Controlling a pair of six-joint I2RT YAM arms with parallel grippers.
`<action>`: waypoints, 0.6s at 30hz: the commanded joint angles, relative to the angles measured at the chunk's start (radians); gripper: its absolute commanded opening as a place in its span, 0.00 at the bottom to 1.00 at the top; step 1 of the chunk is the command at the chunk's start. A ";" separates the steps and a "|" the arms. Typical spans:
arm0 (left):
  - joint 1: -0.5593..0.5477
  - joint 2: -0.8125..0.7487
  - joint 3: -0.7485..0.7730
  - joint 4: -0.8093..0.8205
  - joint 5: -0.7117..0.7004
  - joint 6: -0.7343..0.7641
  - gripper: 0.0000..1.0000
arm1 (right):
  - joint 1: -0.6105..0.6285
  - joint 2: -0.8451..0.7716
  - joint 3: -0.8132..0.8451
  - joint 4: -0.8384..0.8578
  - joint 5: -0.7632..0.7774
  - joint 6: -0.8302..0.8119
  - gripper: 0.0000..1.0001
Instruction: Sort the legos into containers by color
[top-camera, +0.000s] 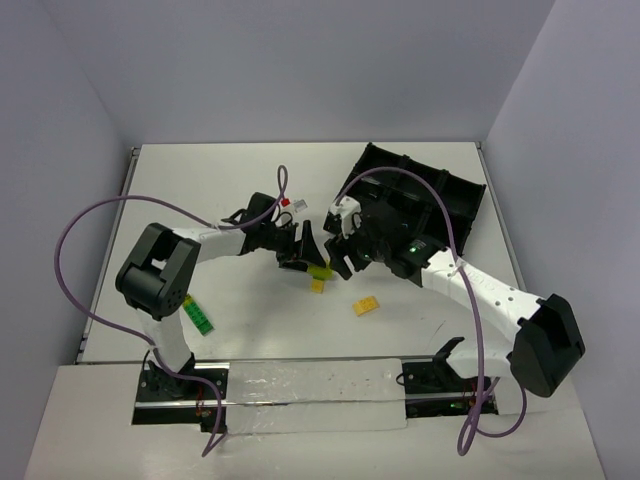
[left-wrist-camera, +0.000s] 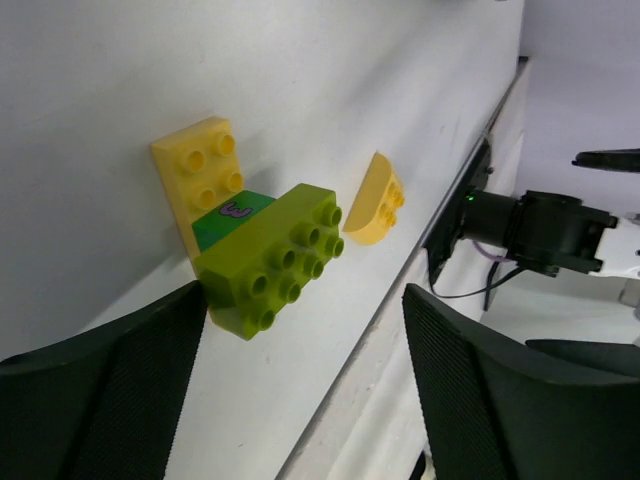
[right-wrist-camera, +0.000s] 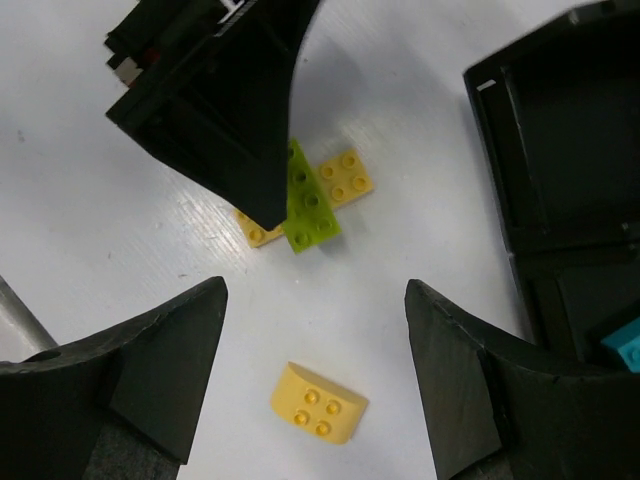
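Note:
A lime green brick sits crosswise on a flat yellow brick, with a darker green tile between them. My left gripper is open around this stack, and its left finger is close to the lime brick's end. The stack also shows in the top view. A curved yellow brick lies on the table in front of my open right gripper, untouched. The black tray stands at the back right. A cyan brick lies in one compartment.
A green brick lies near the left arm's base. The two grippers are close together at mid-table. Purple cables loop over both arms. Grey walls enclose the table on three sides.

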 joint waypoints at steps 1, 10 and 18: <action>0.003 -0.010 0.063 -0.088 -0.023 0.070 0.89 | 0.071 0.048 0.010 0.089 0.066 -0.119 0.80; 0.099 -0.165 0.085 -0.274 -0.116 0.123 0.90 | 0.086 0.193 0.073 0.062 0.034 -0.179 0.81; 0.323 -0.351 0.092 -0.387 -0.207 0.128 0.90 | 0.089 0.306 0.112 0.098 0.003 -0.183 0.78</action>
